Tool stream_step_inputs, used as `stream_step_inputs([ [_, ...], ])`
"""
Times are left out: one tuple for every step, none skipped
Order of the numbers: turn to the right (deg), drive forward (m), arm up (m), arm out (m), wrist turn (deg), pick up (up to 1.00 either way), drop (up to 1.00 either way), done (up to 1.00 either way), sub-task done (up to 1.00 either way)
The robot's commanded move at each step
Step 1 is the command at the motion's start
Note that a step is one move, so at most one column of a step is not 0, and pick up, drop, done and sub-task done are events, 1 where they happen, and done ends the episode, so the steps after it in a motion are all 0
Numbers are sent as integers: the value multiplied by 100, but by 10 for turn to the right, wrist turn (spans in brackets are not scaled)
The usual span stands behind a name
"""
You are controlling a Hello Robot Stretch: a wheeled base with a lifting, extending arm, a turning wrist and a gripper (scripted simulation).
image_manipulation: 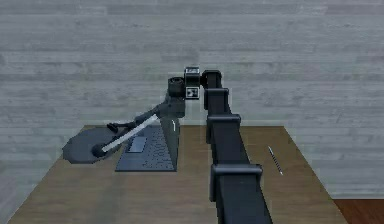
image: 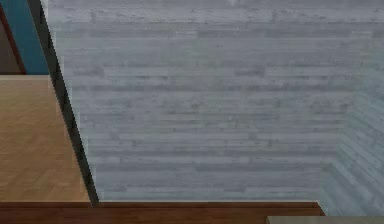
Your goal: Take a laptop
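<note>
Laptop [image_manipulation: 148,152] position: left of centre in the arm side view, on a wooden counter [image_manipulation: 310,185] that spans the lower half of the frame. Its grey keyboard deck lies flat on the counter, and a lighter panel, apparently the lid, rises along the deck's right edge. A dark round object [image_manipulation: 85,148] lies just left of the laptop, near the counter's left end. From it a thin pale rod [image_manipulation: 130,130] slants up and to the right, across the laptop, toward the claw. The arm [image_manipulation: 232,150] is a dark square bar that rises from the bottom edge, right of centre, and ends near the middle of the frame at two white squares [image_manipulation: 192,93]. The claw [image_manipulation: 172,108] sits left of these squares, directly above the laptop's right edge in the picture. Contact between claw and laptop cannot be determined. The state of the claw's fingers cannot be told, nor whether it holds anything, because the laptop stands behind it. A thin pale stick [image_manipulation: 275,160] lies on the counter right of the arm, well apart from the laptop. A grey plank wall [image_manipulation: 90,60] backs the counter. In the forward view, a grey plank wall [image: 220,100] occupies the centre, with wood flooring [image: 35,140] at lower left beyond a dark slanting frame [image: 65,100].
</note>
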Motion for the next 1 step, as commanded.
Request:
stream_step_inputs([
  [0, 0, 0, 0, 450, 0, 0, 0, 0],
])
